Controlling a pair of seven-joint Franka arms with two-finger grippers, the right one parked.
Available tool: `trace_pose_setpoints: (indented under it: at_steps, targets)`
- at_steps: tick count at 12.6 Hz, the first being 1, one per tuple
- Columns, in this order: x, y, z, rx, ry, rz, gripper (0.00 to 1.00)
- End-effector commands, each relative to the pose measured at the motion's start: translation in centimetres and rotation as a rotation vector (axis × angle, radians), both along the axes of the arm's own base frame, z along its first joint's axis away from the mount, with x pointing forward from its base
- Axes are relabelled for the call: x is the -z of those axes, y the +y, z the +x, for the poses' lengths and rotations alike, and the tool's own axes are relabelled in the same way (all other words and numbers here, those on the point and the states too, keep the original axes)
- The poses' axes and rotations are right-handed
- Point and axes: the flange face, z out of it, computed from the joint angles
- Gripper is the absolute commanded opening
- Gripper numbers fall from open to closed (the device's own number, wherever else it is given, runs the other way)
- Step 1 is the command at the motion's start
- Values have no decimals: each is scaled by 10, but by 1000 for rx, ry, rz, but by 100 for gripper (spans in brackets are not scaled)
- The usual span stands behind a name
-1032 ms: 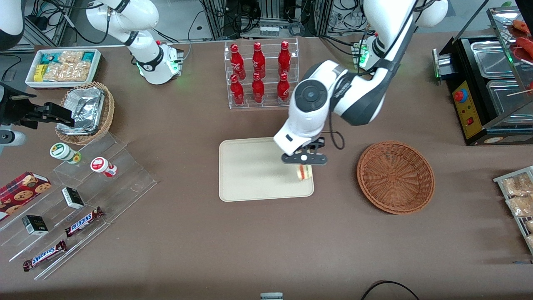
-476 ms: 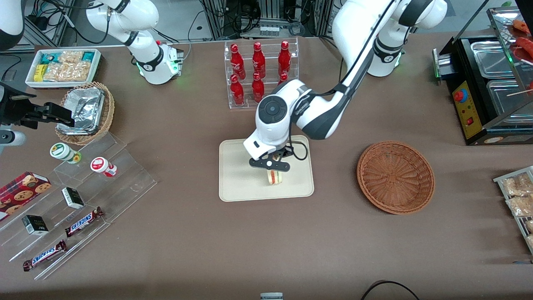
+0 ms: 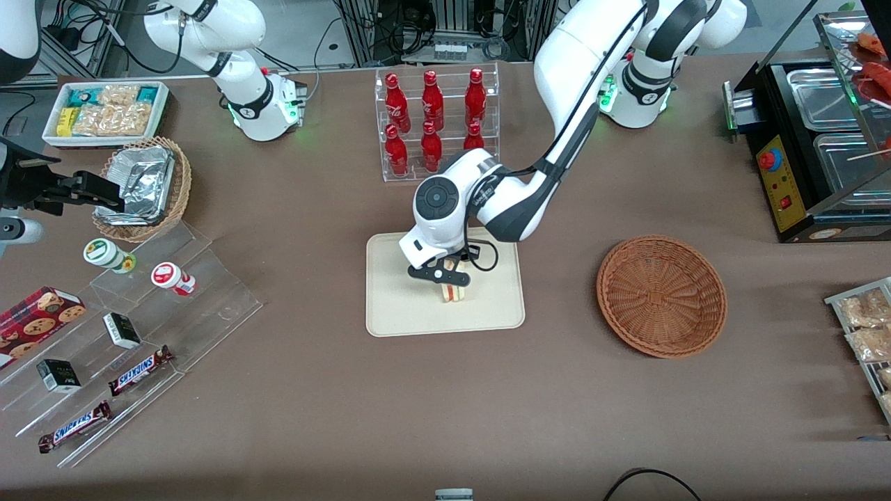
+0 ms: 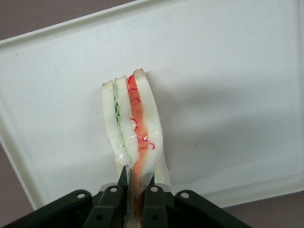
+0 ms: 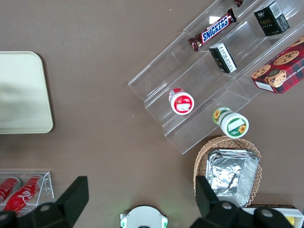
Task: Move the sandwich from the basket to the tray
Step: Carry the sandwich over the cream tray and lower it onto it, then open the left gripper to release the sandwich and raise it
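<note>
My left gripper (image 3: pixel 445 281) is over the middle of the cream-beige tray (image 3: pixel 397 313), shut on the sandwich (image 3: pixel 452 292). In the left wrist view the gripper (image 4: pixel 137 183) pinches the clear-wrapped wedge (image 4: pixel 132 123) at one end, its green and red layers showing, with the tray (image 4: pixel 228 95) right beneath it. Whether the sandwich touches the tray I cannot tell. The reddish-brown wicker basket (image 3: pixel 661 296) lies empty toward the working arm's end of the table.
A clear rack of red bottles (image 3: pixel 435 122) stands farther from the front camera than the tray. A stepped clear display with snack bars (image 3: pixel 139 369) and a tan basket of foil containers (image 3: pixel 143 188) lie toward the parked arm's end. A food warmer (image 3: pixel 814 139) stands at the working arm's end.
My left gripper has carried the sandwich from the tray's edge nearest the basket to over the tray's middle and lowered it.
</note>
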Motion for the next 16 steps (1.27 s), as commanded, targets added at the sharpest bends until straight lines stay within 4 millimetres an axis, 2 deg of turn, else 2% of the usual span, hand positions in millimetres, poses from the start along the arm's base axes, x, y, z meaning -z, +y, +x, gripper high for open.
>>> trace_pose_setpoints:
  at_steps: [1,3,4,5,6,8,10,14,16]
  targets:
    - [12,-17,-7,-21,-19,-8,0]
    - [23,-21,-12,-14,-14,0,0]
    - [23,-22,-13,-17,-13,-3,25]
    - [22,-20,-11,-14,-16,-3,89]
    - [18,-20,-10,-15,-21,-6,100]
    - [4,-18,-5,-22,-34,-13,100]
    - [-19,-16,0,-25,-55,-27,100]
    - [-89,11,17,-65,-91,-9,100]
    - [-135,38,28,-112,-106,14,100]
